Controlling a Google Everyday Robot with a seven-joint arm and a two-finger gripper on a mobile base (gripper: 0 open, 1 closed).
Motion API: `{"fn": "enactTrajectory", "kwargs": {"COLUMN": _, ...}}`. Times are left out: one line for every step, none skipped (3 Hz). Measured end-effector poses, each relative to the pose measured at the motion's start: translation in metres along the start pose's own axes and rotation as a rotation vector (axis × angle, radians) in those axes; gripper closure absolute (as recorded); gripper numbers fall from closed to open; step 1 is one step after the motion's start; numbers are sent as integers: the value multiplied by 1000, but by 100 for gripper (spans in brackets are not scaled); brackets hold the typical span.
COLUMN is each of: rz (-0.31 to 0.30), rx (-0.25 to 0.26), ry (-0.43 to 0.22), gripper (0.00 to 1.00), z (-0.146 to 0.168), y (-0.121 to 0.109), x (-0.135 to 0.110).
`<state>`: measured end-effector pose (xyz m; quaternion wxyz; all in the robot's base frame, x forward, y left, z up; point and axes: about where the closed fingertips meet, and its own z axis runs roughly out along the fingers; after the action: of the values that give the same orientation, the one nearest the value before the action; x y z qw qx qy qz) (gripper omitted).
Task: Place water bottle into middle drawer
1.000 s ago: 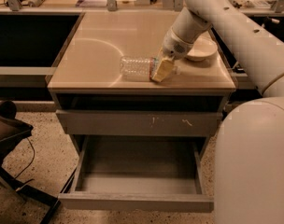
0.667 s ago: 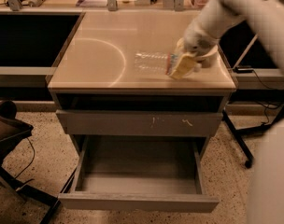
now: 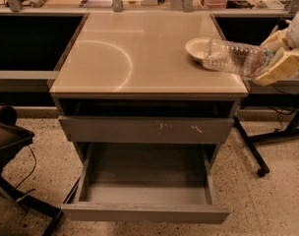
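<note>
At lower centre, the wide shallow grey middle drawer (image 3: 144, 213) is pulled open, its grey floor in view. On the beige surface (image 3: 139, 58), at upper right, a round cream bowl (image 3: 196, 47) is set. Just right of it, the small clear ribbed plastic water bottle (image 3: 233, 58) is held sideways over the surface's right edge; the writing on its label band cannot be read. The gripper (image 3: 280, 58), at the frame's right edge, is clenched around the labelled end.

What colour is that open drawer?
The middle drawer is plain grey, camera view; the gripper holds the water bottle far right.
</note>
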<state>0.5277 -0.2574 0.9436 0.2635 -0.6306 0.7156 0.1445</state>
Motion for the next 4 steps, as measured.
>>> {"fn": "enactTrajectory", "kwargs": {"rz": -1, "rx": 21, "ry": -7, "gripper": 100, "z": 2, "y": -6, "x": -2}}
{"fn": "enactTrajectory", "kwargs": {"rz": -23, "rx": 113, "ry": 41, "gripper": 100, "z": -3, "y": 2, "x": 20}}
{"fn": "enactTrajectory", "kwargs": {"rz": 56, "rx": 224, "ry": 175, "gripper": 100, "z": 5, "y": 20, "x": 92}}
{"fn": "enactTrajectory", "kwargs": {"rz": 205, "rx": 231, "ry": 284, "gripper": 100, "z": 75, "y": 28, "x": 186}}
